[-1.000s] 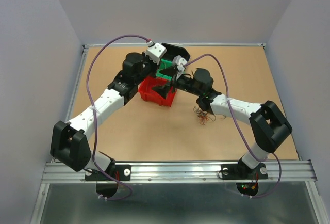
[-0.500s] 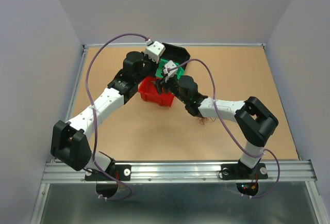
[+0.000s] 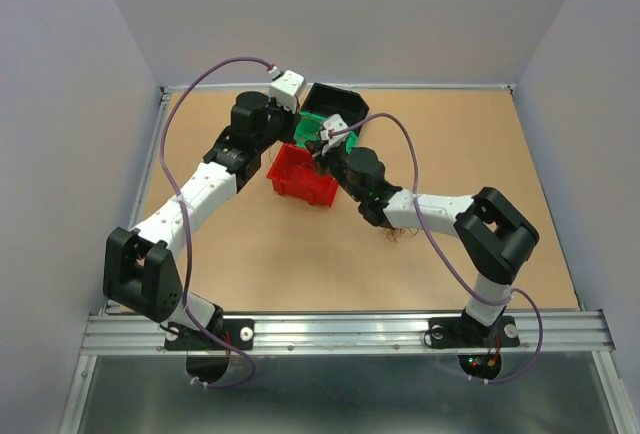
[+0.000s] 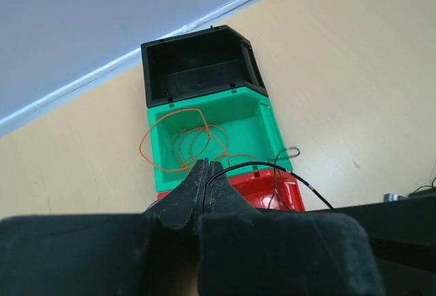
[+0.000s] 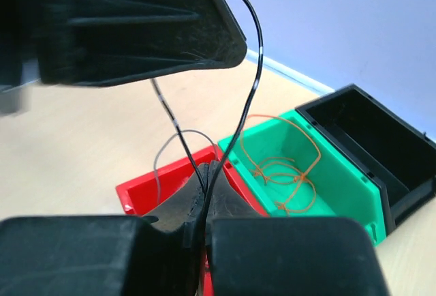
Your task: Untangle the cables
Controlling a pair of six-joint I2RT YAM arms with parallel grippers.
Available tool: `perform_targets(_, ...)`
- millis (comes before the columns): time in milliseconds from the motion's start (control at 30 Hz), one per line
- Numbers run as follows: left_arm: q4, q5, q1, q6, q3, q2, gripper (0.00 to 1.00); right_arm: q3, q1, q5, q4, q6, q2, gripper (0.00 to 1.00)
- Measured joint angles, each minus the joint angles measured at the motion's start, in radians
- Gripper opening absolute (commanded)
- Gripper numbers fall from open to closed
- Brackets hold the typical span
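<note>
Three bins near the tabletop's far edge, black bin [image 4: 197, 90], green bin [image 4: 270, 127], red bin [image 4: 255, 185], orange cable [image 4: 178, 110] coiled in green, left tool [image 4: 206, 168] and right tool [image 5: 208, 173] each pinched tight on one dark cable [image 5: 258, 57].

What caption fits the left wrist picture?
Left tool shut on a black wire, green bin of orange wire beyond.

Table [image 4: 354, 71] reads as matt tan board, wood-like and smooth, with a few faint specks. Three bins, all moulded plastic with a soft sheen: green bin [image 4: 242, 129], red bin [image 4: 252, 190], black bin [image 4: 197, 81]. The orange wire [image 4: 197, 136] looks thin and smooth-coated. The black wire [image 5: 253, 88] is glossy and catches a white glint. Left gripper [image 4: 206, 168] shows matt black fingers [image 4: 180, 204], faintly grainy. The rail [image 3: 350, 329] is brushed metal, and the left arm [image 3: 198, 192] wears smooth white plastic.
</note>
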Motion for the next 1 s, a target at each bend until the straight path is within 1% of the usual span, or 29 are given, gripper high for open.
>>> perform_targets(100,-0.006,0.045,0.063,-0.043,0.011,0.022,0.00,-0.011,0.001,-0.029,0.012,-0.014,-0.016,0.01)
perform_targets(200,-0.009,0.058,0.091,-0.064,0.014,0.041,0.00,-0.043,0.011,-0.068,0.016,-0.024,-0.062,0.01)
perform_targets(367,-0.009,0.087,0.091,-0.082,0.029,0.075,0.00,-0.087,0.011,-0.124,-0.019,-0.026,-0.143,0.00)
perform_targets(600,-0.008,0.109,0.092,-0.092,0.052,0.089,0.00,-0.139,0.010,-0.141,-0.056,-0.024,-0.227,0.01)
perform_targets(767,-0.011,0.147,0.092,-0.092,0.083,0.135,0.00,-0.144,0.006,-0.139,-0.063,-0.011,-0.257,0.00)
perform_targets(900,-0.016,0.172,0.092,-0.092,0.100,0.162,0.00,-0.144,-0.025,-0.149,-0.061,0.028,-0.261,0.00)
perform_targets(1000,-0.015,0.186,0.094,-0.093,0.100,0.167,0.00,-0.144,-0.071,-0.202,-0.056,0.102,-0.261,0.00)
